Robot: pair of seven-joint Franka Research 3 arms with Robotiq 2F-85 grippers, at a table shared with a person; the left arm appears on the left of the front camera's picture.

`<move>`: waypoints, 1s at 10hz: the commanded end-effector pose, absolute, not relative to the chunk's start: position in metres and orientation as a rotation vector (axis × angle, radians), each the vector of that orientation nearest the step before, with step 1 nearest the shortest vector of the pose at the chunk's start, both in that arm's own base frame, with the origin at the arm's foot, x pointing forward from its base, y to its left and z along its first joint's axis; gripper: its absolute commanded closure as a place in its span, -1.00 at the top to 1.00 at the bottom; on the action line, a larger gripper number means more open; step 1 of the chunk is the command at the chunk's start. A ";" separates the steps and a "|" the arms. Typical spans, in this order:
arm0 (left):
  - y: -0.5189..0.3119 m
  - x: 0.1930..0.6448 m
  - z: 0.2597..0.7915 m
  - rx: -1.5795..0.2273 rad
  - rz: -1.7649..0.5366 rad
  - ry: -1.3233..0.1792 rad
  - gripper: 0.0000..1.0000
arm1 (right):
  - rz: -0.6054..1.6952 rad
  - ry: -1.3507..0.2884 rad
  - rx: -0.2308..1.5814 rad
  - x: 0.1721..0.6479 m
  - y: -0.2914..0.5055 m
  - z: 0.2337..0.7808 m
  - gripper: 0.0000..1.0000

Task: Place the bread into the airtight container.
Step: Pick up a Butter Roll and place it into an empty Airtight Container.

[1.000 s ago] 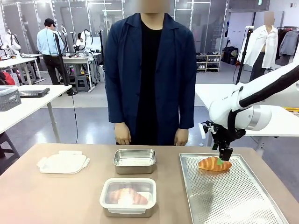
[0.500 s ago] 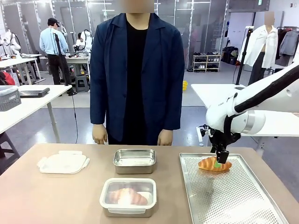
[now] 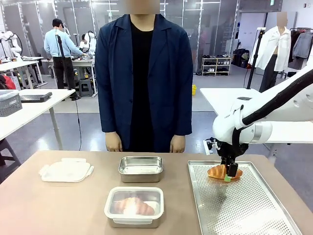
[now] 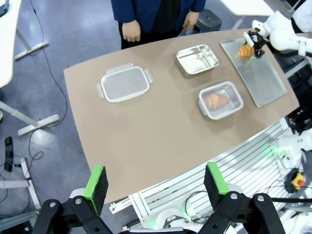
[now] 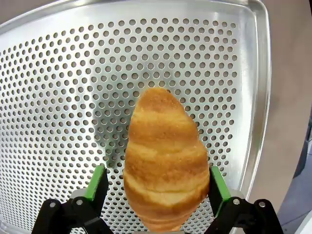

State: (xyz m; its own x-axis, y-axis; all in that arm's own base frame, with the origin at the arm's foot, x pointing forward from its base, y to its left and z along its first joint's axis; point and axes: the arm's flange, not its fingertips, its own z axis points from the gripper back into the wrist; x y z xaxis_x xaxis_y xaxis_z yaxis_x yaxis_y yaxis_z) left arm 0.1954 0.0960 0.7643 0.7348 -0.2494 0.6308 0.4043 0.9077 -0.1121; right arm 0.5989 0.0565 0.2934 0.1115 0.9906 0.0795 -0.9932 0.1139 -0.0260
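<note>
Right gripper (image 3: pixel 229 172) at the bread (image 5: pixel 165 161) on the metal tray (image 5: pixel 58 73)
Its jaws stand wide, one finger at each side of the bread, not clamped on it. The left gripper (image 4: pixel 156 183) is also wide apart and holds nothing.

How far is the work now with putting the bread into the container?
Done: one croissant lies in the near container. In hand: the right gripper is low over the perforated tray, jaws open on either side of the second croissant, not gripping yet. Left: close, lift, carry it to the empty steel container, then probably fit the lid lying at the table's left.
</note>
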 end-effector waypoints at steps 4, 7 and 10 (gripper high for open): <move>0.096 0.194 0.766 -0.250 -0.380 -0.651 1.00 | 1.447 -0.060 0.040 0.602 0.064 0.289 0.31; 0.096 0.194 0.766 -0.250 -0.380 -0.651 1.00 | 1.403 -0.094 0.009 0.601 0.068 0.304 -0.20; 0.096 0.194 0.766 -0.250 -0.380 -0.651 1.00 | 1.432 -0.115 -0.060 0.592 0.086 0.350 -0.20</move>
